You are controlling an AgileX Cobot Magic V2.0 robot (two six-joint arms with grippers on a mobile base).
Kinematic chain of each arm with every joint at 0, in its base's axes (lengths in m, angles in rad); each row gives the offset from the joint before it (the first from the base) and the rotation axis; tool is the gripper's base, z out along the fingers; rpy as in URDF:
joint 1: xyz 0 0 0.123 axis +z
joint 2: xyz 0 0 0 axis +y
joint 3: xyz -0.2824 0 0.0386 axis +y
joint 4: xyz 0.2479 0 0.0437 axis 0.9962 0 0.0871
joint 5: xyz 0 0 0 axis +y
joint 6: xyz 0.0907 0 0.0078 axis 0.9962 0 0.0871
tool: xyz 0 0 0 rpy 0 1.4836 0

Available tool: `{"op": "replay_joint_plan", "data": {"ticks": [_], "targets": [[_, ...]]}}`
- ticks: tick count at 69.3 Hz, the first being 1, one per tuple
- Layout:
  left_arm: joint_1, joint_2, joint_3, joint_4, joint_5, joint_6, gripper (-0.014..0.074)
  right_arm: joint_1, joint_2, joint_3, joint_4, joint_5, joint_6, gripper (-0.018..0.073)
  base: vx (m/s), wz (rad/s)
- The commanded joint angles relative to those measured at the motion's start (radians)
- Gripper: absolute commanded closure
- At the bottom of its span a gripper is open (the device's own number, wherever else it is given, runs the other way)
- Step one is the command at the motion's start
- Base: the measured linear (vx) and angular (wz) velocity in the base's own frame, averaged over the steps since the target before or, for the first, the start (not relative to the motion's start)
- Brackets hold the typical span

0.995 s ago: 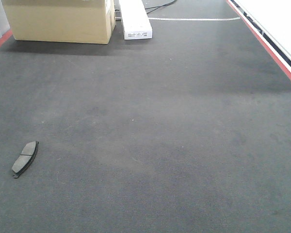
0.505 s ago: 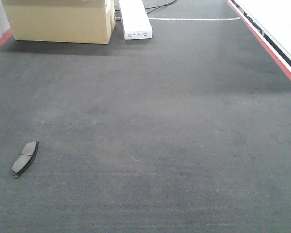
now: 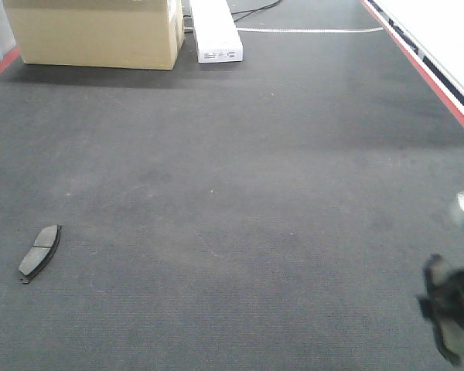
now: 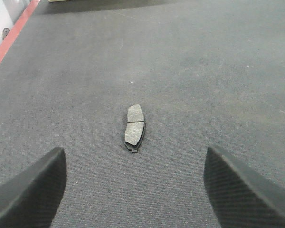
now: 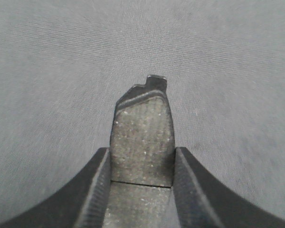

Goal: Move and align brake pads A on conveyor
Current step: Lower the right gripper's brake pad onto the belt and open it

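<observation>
Entering lower right, the right hand (image 3: pixel 447 311) grips a brake pad (image 5: pixel 142 126); left hand (image 4: pixel 135 156) gapes open.

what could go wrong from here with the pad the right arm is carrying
1. The right gripper pinches the held brake pad near its middle, the rest sticking out past the fingertips; it might pivot or land crooked on the conveyor.
2. The lying brake pad sits far across near the left edge, so aligning the two means a long carry.
3. The left gripper is open facing that pad; an off-centre descent could nudge it askew.
</observation>
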Motion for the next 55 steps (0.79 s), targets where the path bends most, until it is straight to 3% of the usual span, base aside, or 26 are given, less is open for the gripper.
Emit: {"op": "replay_joint_plan", "data": {"ticks": [1,28,55], "targets": [[-0.008,0.008,-0.024,-0.006,-0.061,-0.001,0.0042,-0.007,0.100,-0.099,-0.002,-0.032,-0.002,0.0566,0.00,0.00],[-0.008,0.008,-0.024,-0.006,-0.061,-0.001,0.0042,-0.007,0.506,-0.398,-0.111,0.124,0.003,0.0566,0.00,0.00],[-0.008,0.008,-0.024,-0.006,-0.061,-0.001,0.0042,-0.007,0.751,-0.513,-0.152,0.086,0.041,0.0566,0.00,0.00]]}}
